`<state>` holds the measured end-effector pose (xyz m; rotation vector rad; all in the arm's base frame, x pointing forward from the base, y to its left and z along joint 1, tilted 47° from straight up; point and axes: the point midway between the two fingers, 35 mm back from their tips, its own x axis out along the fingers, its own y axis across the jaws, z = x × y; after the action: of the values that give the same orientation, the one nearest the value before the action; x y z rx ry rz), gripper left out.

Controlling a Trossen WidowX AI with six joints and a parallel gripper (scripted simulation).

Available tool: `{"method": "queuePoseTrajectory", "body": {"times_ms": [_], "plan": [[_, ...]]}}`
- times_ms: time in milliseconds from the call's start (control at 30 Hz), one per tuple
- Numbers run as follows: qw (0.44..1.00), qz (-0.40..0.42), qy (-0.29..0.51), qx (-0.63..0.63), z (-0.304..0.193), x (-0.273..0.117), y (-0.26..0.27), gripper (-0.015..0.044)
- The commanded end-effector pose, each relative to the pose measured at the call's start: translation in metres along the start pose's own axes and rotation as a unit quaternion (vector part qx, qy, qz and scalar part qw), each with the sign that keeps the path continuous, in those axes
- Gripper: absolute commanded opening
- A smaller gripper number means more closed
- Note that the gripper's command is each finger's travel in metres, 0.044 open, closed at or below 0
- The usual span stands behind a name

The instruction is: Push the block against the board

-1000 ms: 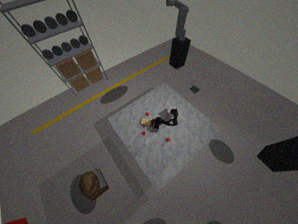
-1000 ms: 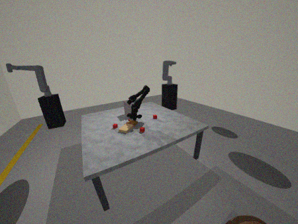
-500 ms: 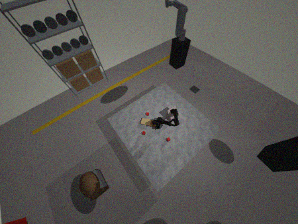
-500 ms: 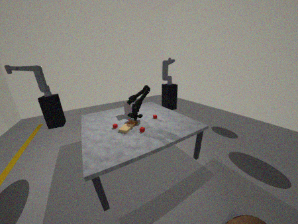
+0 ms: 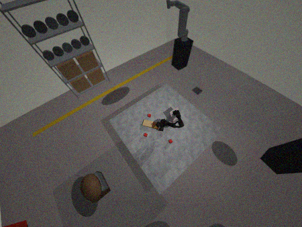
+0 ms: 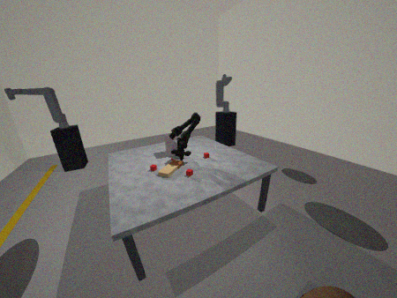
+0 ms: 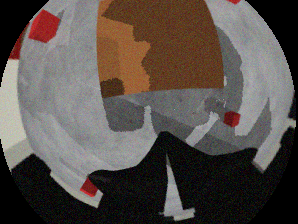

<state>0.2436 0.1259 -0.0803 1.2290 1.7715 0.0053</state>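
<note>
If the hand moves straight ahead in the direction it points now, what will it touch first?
Probably the dark brown square block, directly ahead of the shut hand. The tan board lies beside and beyond it; the gap is unclear.

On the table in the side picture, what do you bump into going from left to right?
Red marker → board → gripper, shut, just behind the board's far end → red marker → red marker.
</note>
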Motion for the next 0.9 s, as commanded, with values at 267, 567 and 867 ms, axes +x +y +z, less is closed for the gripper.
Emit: {"method": "queuePoseTrajectory", "body": {"times_ms": [267, 567, 867], "plan": [[1.000, 0.002, -0.002, 0.000, -0.003, -0.057, -0.001, 0.0000], [0.996, 0.007, -0.005, -0.091, 0.012, -0.055, 0.010, 0.0000], [0.970, 0.005, -0.006, -0.244, 0.032, -0.057, 0.025, 0.0000]]}}
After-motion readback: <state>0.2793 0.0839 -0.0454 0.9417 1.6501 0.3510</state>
